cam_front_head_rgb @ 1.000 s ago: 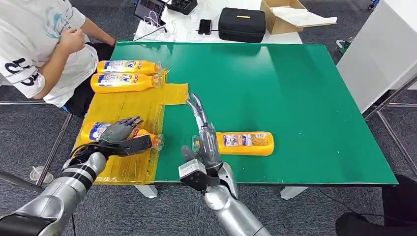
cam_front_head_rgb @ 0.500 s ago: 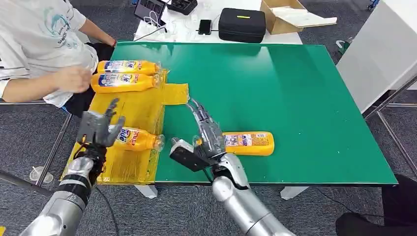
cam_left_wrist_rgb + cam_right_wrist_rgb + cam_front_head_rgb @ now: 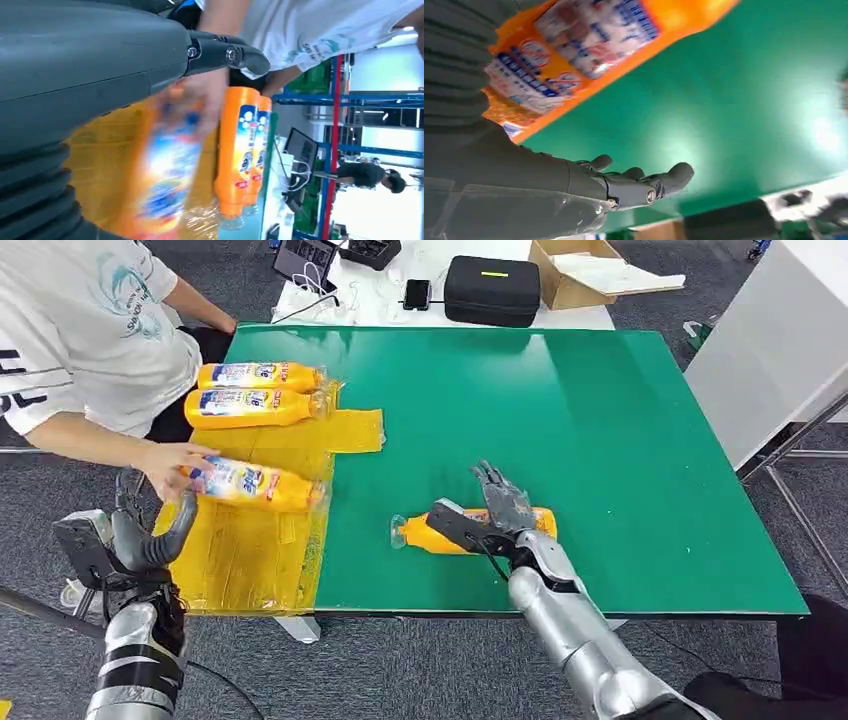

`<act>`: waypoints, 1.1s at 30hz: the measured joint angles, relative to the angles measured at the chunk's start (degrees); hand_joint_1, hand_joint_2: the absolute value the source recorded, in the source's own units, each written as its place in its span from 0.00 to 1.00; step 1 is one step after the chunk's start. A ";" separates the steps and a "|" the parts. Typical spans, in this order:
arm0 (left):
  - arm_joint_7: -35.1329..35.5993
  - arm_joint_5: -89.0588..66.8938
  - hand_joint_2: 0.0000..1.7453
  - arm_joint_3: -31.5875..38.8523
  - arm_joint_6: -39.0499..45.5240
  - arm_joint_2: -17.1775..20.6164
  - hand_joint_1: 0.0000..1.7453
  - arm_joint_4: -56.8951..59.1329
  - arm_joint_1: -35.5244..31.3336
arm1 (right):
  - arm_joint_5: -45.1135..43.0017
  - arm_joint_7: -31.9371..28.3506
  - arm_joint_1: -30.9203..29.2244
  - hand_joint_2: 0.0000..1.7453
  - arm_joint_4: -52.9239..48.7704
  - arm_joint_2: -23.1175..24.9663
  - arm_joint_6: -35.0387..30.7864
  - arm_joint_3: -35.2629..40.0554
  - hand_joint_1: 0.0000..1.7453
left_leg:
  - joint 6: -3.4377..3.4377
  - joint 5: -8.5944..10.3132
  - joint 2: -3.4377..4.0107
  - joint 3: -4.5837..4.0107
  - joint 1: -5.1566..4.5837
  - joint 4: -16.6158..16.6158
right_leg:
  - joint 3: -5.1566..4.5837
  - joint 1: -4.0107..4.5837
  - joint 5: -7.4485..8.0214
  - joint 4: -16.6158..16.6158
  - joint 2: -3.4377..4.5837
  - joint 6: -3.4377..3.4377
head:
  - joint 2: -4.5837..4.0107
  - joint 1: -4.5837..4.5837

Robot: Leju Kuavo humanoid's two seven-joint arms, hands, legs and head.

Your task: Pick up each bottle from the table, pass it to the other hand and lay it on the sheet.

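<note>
An orange bottle (image 3: 420, 534) lies on its side on the green table (image 3: 600, 420) near the front edge. My right hand (image 3: 495, 510) hovers over its body with fingers spread and nothing in them. In the right wrist view the bottle (image 3: 589, 45) lies beside my right hand (image 3: 624, 185), apart from the fingers. My left hand (image 3: 150, 535) is off the table's left side, beside the yellow sheet (image 3: 250, 550), holding nothing. A person's hand (image 3: 170, 458) holds another bottle (image 3: 255, 485) on the sheet. Two more bottles (image 3: 260, 375) (image 3: 250, 408) lie at the sheet's far end.
The person (image 3: 90, 330) sits at the table's left side, arm stretched over the sheet. Behind the green table a white table carries a black case (image 3: 492, 290), a cardboard box (image 3: 590, 270) and a tablet (image 3: 303, 255). A white cabinet (image 3: 770, 340) stands at the right.
My left hand moved away from the bottle on the sheet and drew back off the table's left side. The person took that bottle and shifted it farther along. My right hand swung over the table bottle.
</note>
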 measured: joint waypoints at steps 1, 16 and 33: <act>0.00 -0.17 1.00 0.02 0.18 -0.07 0.00 0.15 0.00 | -0.24 -0.22 -0.05 1.00 0.31 -0.11 0.61 -0.20 0.00 | 0.00 0.00 0.01 0.01 0.00 0.00 | 0.00 0.00 0.00 0.00 0.01 0.00 | 0.00 -0.02; -0.04 -1.24 1.00 0.17 0.74 -0.50 0.00 1.88 -0.23 | -4.57 -5.07 -1.35 1.00 3.91 -0.57 5.90 -0.70 0.00 | 0.00 0.00 0.06 0.04 0.01 0.00 | 0.01 0.02 0.01 0.00 0.01 0.00 | 0.00 -0.02; 0.02 -0.61 1.00 -0.53 -0.35 -0.50 0.00 3.98 -0.83 | -5.99 -4.79 -3.61 1.00 4.28 -4.61 13.24 2.56 0.00 | 0.01 0.01 0.00 0.08 0.01 0.00 | 0.08 0.01 0.01 -0.01 0.00 0.00 | 0.00 -0.02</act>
